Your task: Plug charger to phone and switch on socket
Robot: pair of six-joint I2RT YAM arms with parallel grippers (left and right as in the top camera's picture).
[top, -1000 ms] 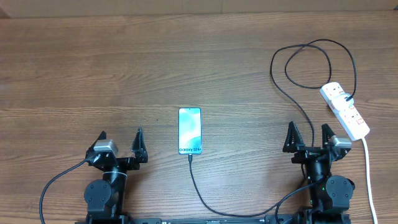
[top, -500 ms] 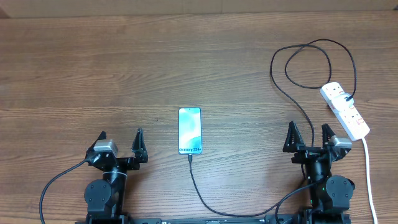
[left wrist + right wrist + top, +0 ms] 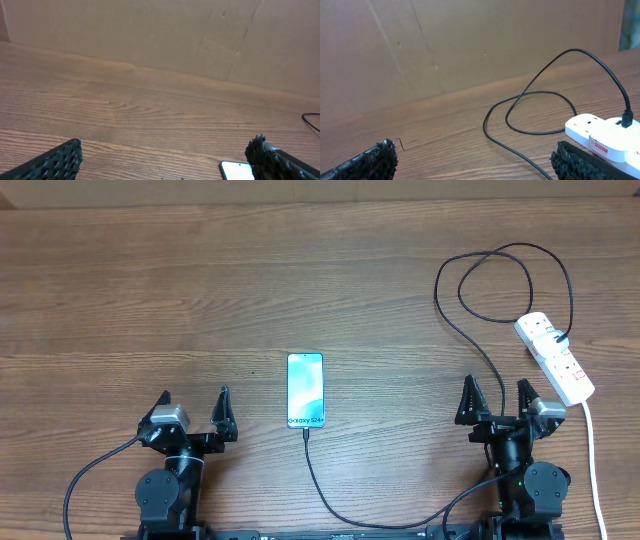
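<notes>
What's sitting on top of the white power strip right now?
The charger's white plug stands in one outlet of the power strip, toward its far end. The outlet holes beneath that plug are covered, so they cannot be seen.

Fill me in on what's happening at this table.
Nothing is being handled right now. The left tool and right tool both stand open and empty. The phone lies screen-up between them, and the black charger cable runs to its lower edge, apparently plugged in. The cable's other end sits in the white power strip beside the right tool; whether its switch is on is too small to tell.
</notes>
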